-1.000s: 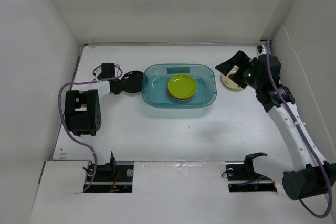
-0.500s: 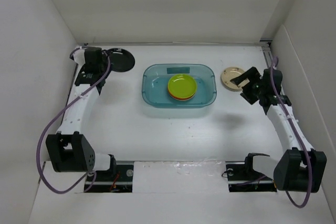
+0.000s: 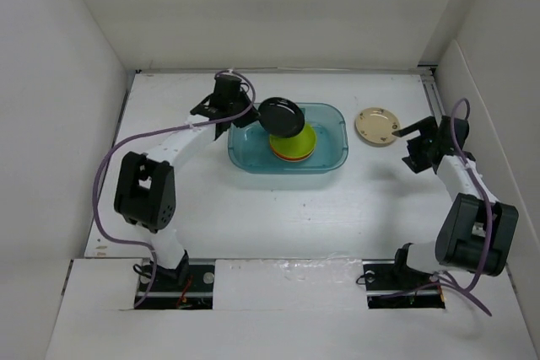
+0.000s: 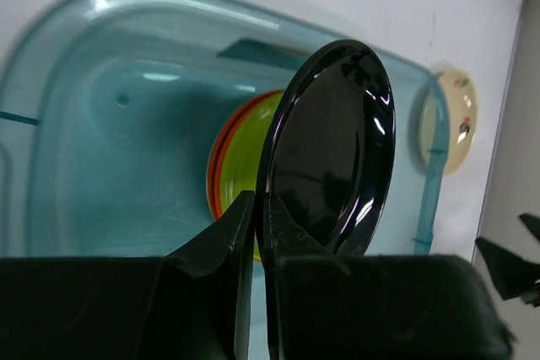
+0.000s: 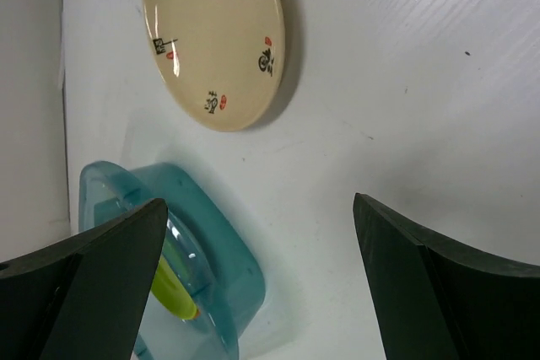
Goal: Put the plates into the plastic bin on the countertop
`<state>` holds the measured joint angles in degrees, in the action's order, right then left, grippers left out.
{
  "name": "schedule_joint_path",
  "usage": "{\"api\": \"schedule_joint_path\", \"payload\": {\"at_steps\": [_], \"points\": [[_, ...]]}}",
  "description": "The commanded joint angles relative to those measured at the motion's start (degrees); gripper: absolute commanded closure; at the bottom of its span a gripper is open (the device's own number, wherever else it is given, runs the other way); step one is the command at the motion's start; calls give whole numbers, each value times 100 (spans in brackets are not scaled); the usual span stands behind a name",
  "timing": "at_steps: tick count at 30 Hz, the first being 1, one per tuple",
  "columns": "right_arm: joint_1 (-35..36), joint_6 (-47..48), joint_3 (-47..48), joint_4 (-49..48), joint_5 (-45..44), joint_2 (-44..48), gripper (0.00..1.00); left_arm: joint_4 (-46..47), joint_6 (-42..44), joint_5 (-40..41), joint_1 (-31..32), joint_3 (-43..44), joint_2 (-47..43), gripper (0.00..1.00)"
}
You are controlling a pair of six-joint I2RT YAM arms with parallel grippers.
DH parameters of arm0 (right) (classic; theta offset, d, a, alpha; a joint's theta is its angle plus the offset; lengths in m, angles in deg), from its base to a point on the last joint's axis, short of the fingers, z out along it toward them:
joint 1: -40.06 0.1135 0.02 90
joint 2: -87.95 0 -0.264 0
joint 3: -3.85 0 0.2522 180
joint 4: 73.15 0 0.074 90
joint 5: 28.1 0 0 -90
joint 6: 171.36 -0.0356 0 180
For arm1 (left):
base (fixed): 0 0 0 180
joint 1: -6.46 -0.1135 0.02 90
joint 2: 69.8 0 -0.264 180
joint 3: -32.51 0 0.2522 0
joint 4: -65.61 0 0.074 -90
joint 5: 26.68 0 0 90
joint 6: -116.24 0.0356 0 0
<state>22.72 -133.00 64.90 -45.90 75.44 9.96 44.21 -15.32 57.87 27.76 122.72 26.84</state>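
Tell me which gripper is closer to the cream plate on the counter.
Right. The right gripper sits open just beside the cream plate, not touching it; the left gripper is across the bin, shut on a black plate above it.

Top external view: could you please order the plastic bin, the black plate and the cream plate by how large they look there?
1. plastic bin, clearly largest.
2. black plate and cream plate look about alike; the black one is held up nearer the camera and tilted, so I would not rank them.
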Motion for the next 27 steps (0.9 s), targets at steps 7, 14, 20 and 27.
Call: {"api": "schedule_joint_path", "payload": {"at_steps": [7, 14, 20, 27], "points": [[-23, -162, 509, -567, -308, -725, 3, 623, 16, -526, 331, 222, 513, 100], [38, -162, 852, -629, -194, -1525, 5, 448, 157, -606, 384, 160, 575, 65], [161, -162, 1186, -629, -326, -1912, 5, 263, 271, -668, 384, 107, 67, 42], [214, -162, 1827, -392, -492, -2623, 11, -683, 657, 94, 384, 344, -1084, 0]]}}
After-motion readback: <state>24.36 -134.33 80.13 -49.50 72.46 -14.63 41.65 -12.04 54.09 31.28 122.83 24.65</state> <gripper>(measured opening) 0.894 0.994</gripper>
